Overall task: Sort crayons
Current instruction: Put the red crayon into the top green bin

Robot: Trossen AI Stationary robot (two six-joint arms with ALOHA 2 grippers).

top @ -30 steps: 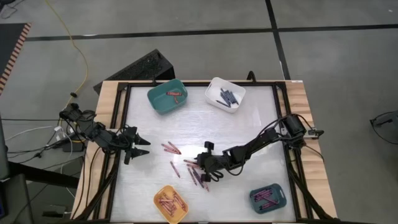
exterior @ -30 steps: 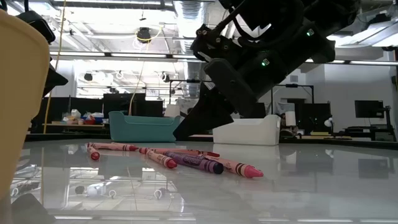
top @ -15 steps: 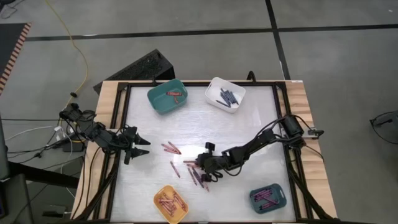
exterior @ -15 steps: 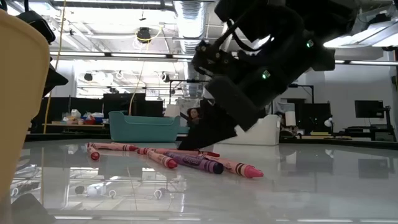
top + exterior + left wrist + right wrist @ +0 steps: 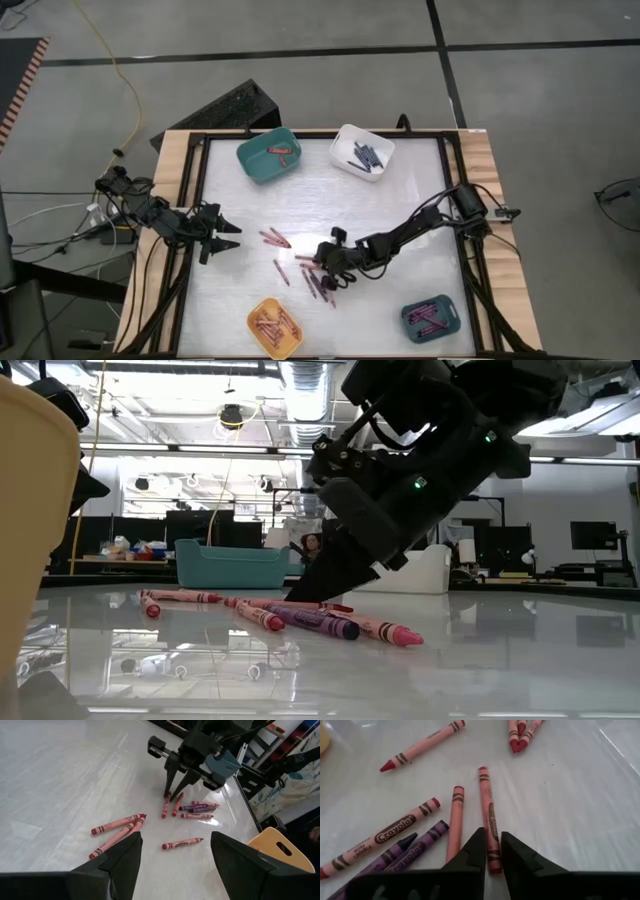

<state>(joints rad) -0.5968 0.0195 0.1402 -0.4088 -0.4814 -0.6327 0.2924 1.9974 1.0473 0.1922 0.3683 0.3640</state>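
Loose crayons (image 5: 312,277), red, pink and purple, lie flat and scattered at the high view's lower centre, with others sorted into corner bins.
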